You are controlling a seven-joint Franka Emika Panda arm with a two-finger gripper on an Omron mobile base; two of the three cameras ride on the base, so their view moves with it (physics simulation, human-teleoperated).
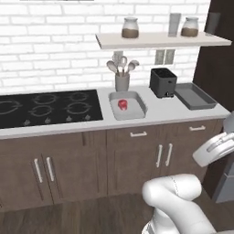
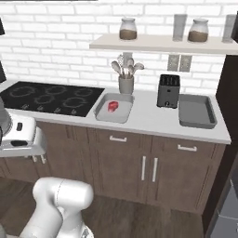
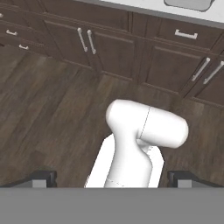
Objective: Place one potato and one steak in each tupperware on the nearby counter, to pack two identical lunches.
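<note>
Your fingers (image 3: 43,178) are standing spread wide, grasping nothing; a steak (image 1: 122,104) is lying in the light grey tupperware (image 1: 137,109) on the counter (image 1: 160,112).

Even bright render, faint shadows, perhaps soft

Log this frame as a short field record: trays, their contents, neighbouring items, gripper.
light tray: light grey tupperware on the counter, beside the cooktop
light tray contents: one red piece, likely a steak; no potato
dark tray: darker grey tupperware right of the black toaster, nothing in it
behind light tray: utensil holder
gripper: gripper open, holding nothing, pointed at the floor
</note>
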